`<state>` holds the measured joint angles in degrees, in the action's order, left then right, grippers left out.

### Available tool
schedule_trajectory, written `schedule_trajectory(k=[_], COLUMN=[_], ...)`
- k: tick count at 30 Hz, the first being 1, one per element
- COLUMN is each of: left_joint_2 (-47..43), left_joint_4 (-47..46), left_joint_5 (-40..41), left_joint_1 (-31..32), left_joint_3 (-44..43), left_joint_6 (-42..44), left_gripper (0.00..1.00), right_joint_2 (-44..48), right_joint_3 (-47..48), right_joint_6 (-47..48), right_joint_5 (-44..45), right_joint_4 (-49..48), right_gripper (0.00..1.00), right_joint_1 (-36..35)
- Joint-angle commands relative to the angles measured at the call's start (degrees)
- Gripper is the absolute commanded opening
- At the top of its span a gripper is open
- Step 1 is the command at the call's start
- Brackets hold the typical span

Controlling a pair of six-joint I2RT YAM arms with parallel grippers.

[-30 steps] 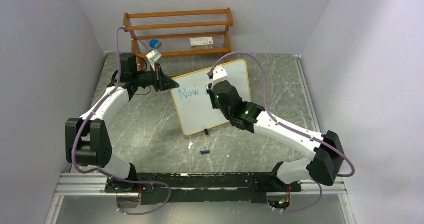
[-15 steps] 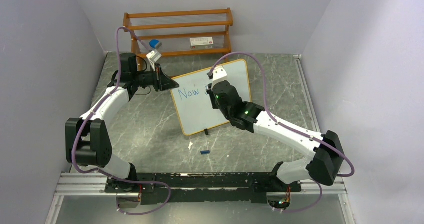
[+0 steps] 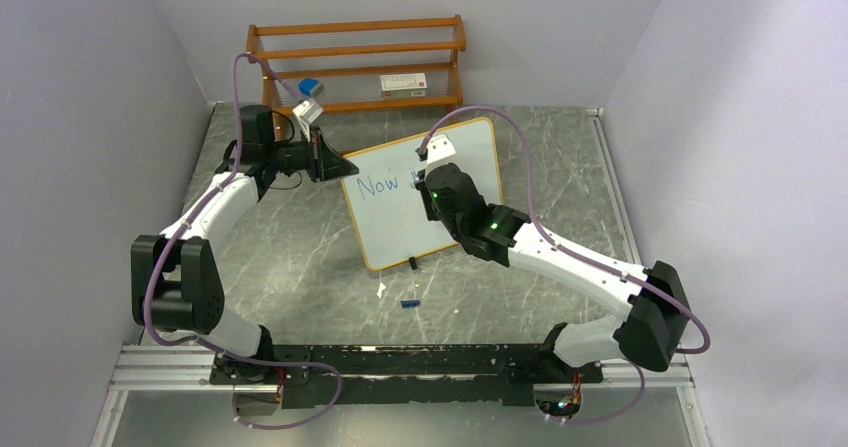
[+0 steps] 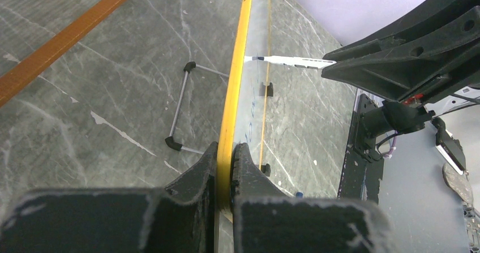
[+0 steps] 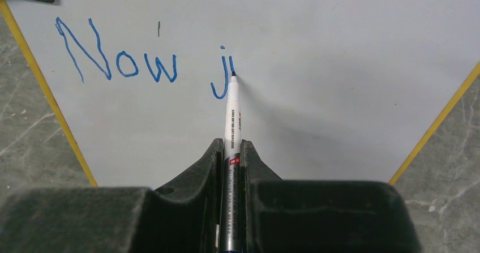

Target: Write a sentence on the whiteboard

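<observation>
The whiteboard [image 3: 400, 222] stands tilted at the table's middle, its yellow-orange frame [image 4: 238, 66] seen edge-on in the left wrist view. My left gripper [image 3: 343, 168] [image 4: 226, 151] is shut on the frame at the board's upper left corner. My right gripper [image 3: 421, 179] [image 5: 231, 148] is shut on a white marker [image 5: 232, 114] [image 4: 288, 61], whose tip touches the board [image 5: 317, 66]. The sentence [image 5: 127, 63] reads "Now" in blue, followed by a hooked stroke like a "j" [image 5: 218, 89] right at the marker's tip.
A brown wooden shelf rack [image 3: 355, 62] stands at the back wall with a blue item [image 3: 309, 86] and a white box [image 3: 404, 83] on it. A blue cap [image 3: 409, 304] lies on the table in front of the board. The board's wire stand [image 4: 181, 103] sticks out behind it.
My right gripper has shifted slightly along the board with the marker, and a new blue stroke now shows to the right of "Now". The left arm has held still.
</observation>
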<state>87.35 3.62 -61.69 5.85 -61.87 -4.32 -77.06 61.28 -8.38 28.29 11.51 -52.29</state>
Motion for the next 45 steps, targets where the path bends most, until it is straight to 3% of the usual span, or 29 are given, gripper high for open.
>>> schedule_trajectory(k=[1,45], left_joint_2=[3.4,3.3], left_joint_4=[6.0,6.1], left_joint_5=[8.5,8.5], left_joint_1=[2.2,2.3], left_joint_3=[2.3,2.3], left_joint_6=[8.5,8.6], left_gripper=[0.05,0.05], right_joint_2=[0.4,-0.5], right_joint_3=[-1.2,0.1], right_joint_6=[-0.3,1.5], right_joint_5=[1.6,1.7], right_joint_4=[1.6,-4.5], right_gripper=[0.00,0.00], right_joint_1=[0.5,0.7])
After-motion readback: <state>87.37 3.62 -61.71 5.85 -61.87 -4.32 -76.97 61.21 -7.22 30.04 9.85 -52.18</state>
